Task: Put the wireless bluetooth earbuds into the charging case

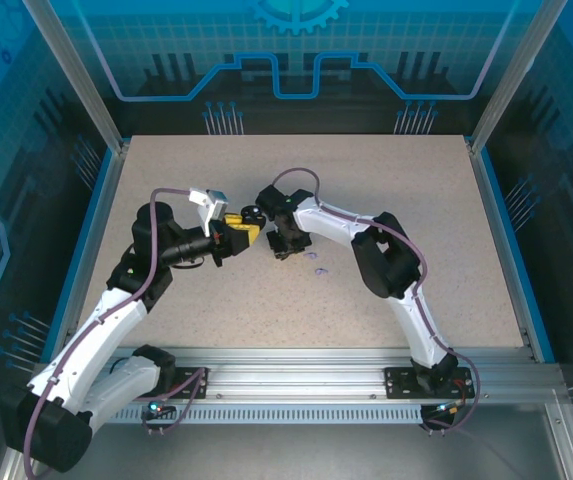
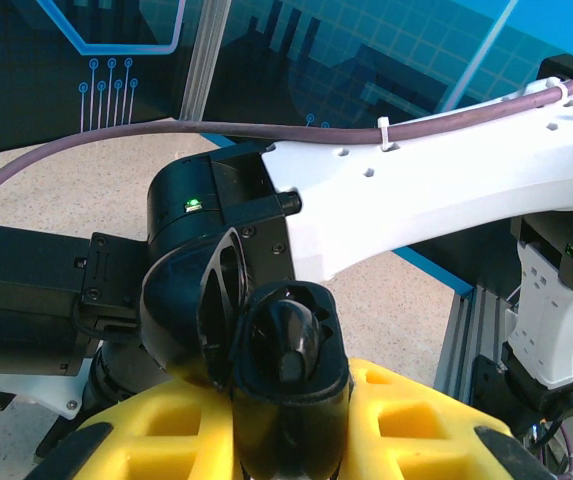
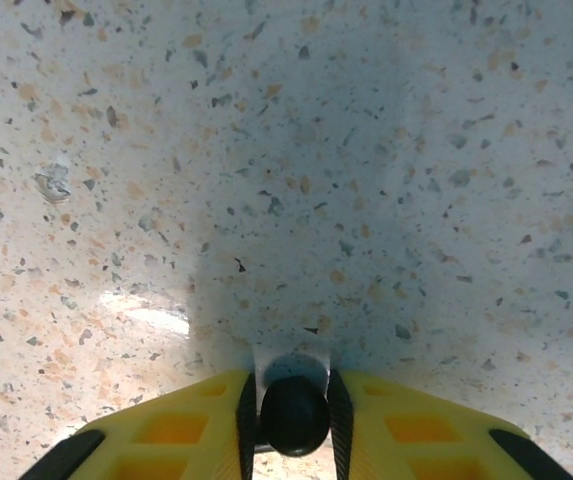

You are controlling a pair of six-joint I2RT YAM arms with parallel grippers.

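Two robot arms are bolted at the near edge of a speckled, pale counter (image 1: 416, 200) and reach inward to meet around its middle. Just right of centre, a little nearer than the hands, two tiny pale lavender marks show on the bare surface.

The right hand (image 3: 294, 440) points down close over the counter, its yellow fingers drawn narrow, with the black pads pressed against either side of a small round black earbud (image 3: 294, 415).

Just left of it, the left hand (image 1: 238, 232) is closed tight around a black charging case (image 2: 288, 370), held with its lid standing open and facing the right arm. Whether anything sits inside the case cannot be told.

Beyond the hands, the counter runs bare to its far edge.
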